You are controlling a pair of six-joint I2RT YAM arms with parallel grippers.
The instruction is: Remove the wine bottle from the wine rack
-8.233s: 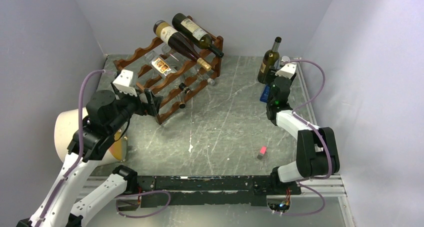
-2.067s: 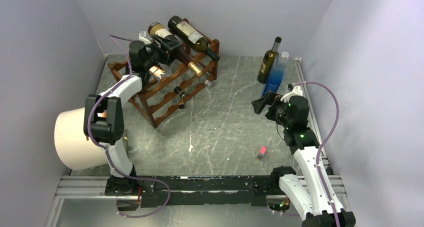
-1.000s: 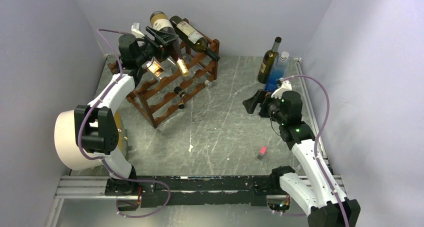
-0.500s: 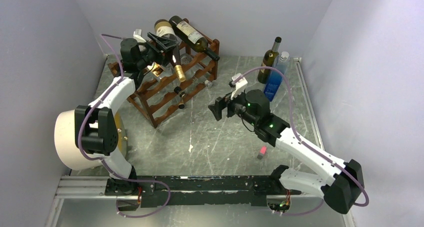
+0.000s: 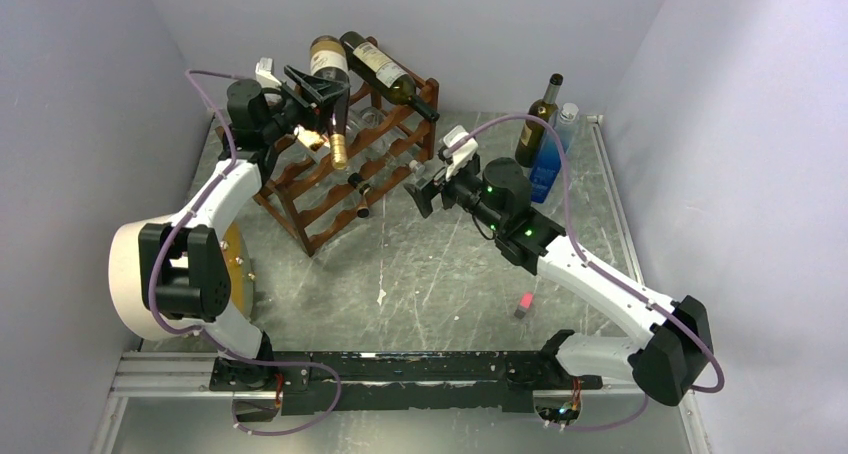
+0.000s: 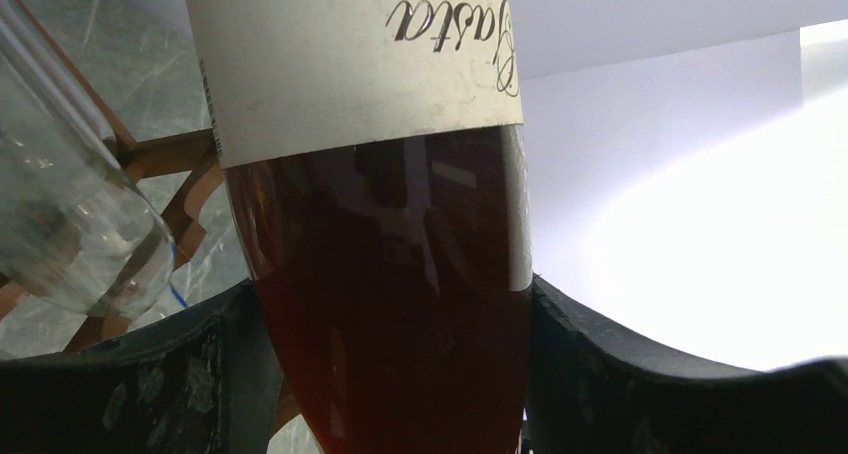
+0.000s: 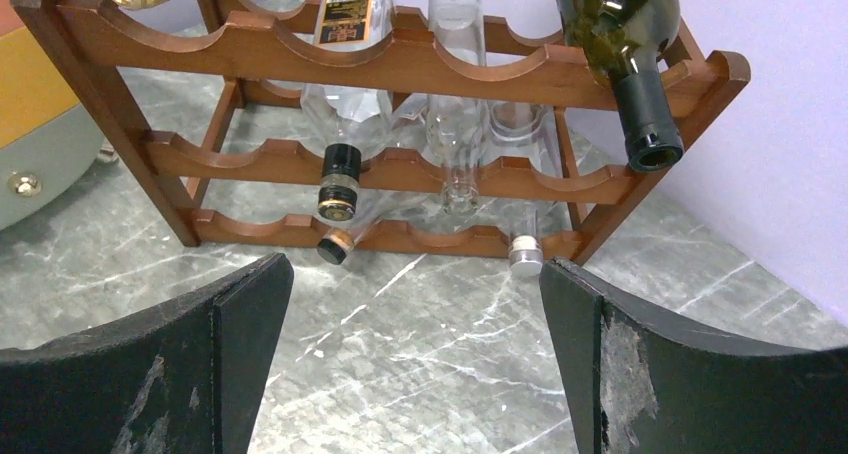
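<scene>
The wine bottle [image 5: 329,60], dark glass with a cream label, is held nearly level, gold-foiled neck pointing to the front, over the reddish-brown wine rack [image 5: 300,179]. My left gripper [image 5: 317,86] is shut on its shoulder. In the left wrist view the wine bottle [image 6: 372,274] fills the space between the black fingers [image 6: 140,384]. A second, green bottle [image 5: 387,69] lies on the rack's top tier. My right gripper [image 5: 420,190] is open and empty, right of the rack and facing it. In its wrist view the right gripper [image 7: 415,359] looks at the wine rack [image 7: 400,66].
Clear bottles [image 7: 455,94] lie in the rack's lower tiers. A green bottle [image 5: 540,119] and a blue bottle [image 5: 549,169] stand at the back right. A white drum [image 5: 130,274] sits at the left edge. A small pink block [image 5: 524,302] lies on the marble table [image 5: 440,274].
My left gripper has lifted the wine bottle off the top tier and turned its neck toward the front. My right arm has swung left across the table to face the rack.
</scene>
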